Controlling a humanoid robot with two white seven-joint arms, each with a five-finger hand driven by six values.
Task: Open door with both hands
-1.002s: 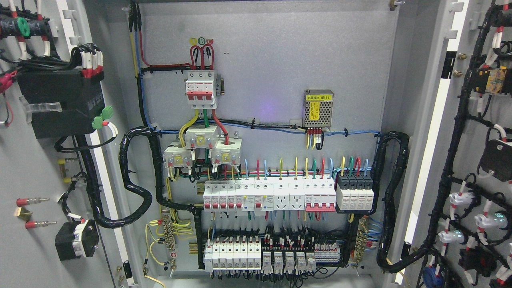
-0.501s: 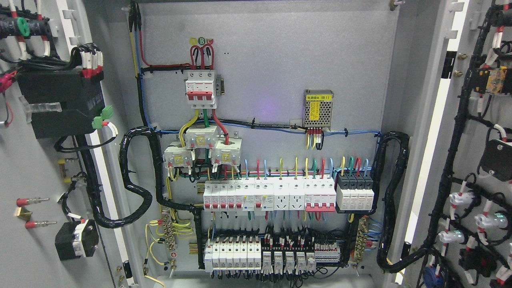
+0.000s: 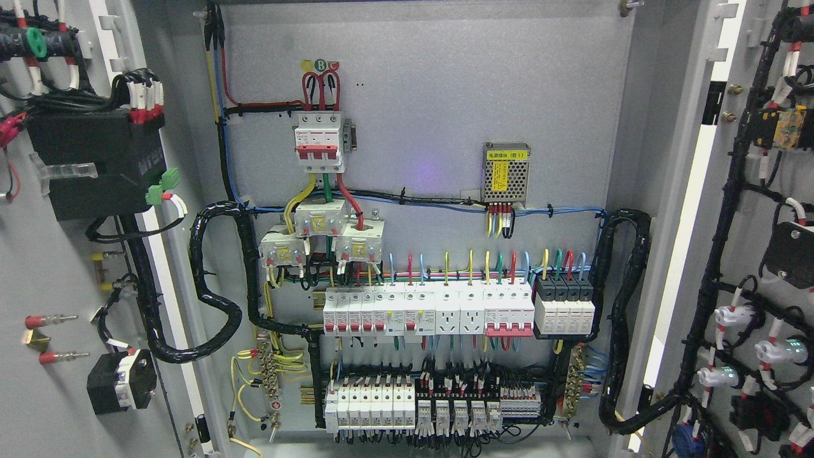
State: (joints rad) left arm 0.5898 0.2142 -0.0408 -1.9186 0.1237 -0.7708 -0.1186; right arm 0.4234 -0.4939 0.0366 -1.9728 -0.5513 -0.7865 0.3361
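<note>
An electrical cabinet stands wide open in front of me. Its left door (image 3: 57, 286) is swung out at the picture's left, its inner face carrying a black module (image 3: 95, 162) and wiring. The right door (image 3: 750, 191) is swung out at the right, with black cable looms and lamp backs on its inner face. Between them the grey back panel (image 3: 445, 95) shows a red-and-white main breaker (image 3: 319, 141), a small power supply (image 3: 505, 173) and rows of white breakers (image 3: 426, 310). Neither of my hands nor arms shows anywhere in the head view.
Thick black corrugated cable bundles (image 3: 213, 286) loop from the left door into the cabinet, and another bundle (image 3: 626, 305) runs down the right side. A lower row of breakers and relays (image 3: 432, 407) sits near the cabinet floor.
</note>
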